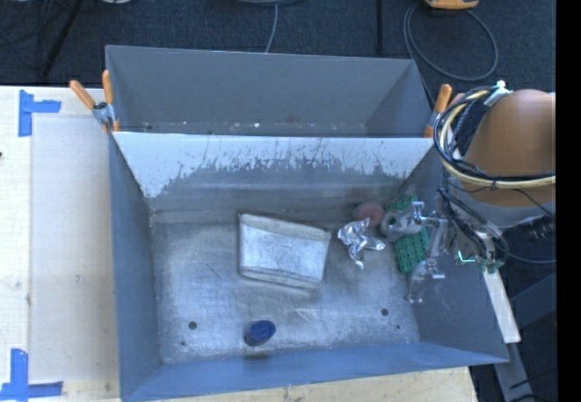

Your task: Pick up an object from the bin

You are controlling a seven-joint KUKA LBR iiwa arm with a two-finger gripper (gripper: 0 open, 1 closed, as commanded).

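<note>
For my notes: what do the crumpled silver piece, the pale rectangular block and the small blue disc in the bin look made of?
Crumpled silver piece: likely metal foil, shiny with sharp creases and bright glints.
Pale rectangular block: unclear, perhaps foam or wrapped card. Its top is matte, speckled grey.
Small blue disc: probably plastic, with smooth, even colour.

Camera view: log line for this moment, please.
gripper over bin right side | nearest: green thing, crumpled foil | grasp: unconfirmed
</note>
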